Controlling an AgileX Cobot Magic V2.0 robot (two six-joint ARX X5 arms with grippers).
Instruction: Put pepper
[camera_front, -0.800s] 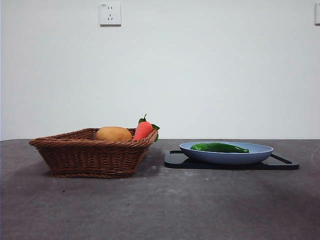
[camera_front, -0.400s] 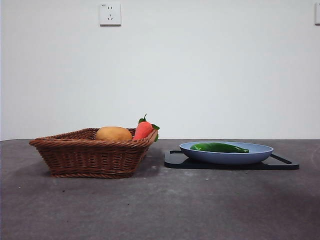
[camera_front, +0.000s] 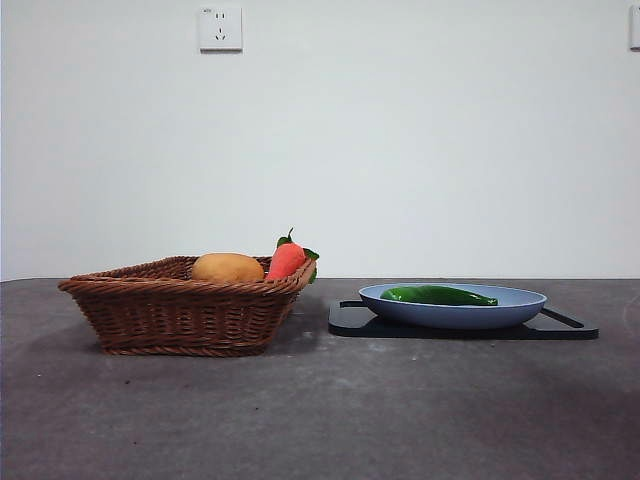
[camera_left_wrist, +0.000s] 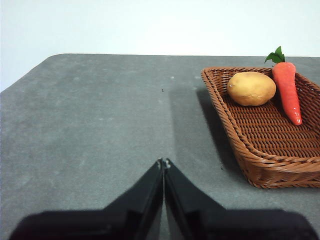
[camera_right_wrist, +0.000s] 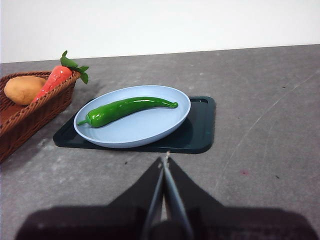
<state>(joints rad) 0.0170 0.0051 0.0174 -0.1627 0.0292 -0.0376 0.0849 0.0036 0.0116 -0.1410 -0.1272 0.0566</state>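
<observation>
Half-hidden pepper (plate rim)

one pepper, one carrot, one potato (both basketed)

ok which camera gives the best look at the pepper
The right wrist view: it looks down on the pepper, showing its whole curved length lying in the blue plate. The front view shows it only side-on, low behind the plate's rim. The left wrist view misses it entirely.

basket cut off, tray partly hidden
</observation>
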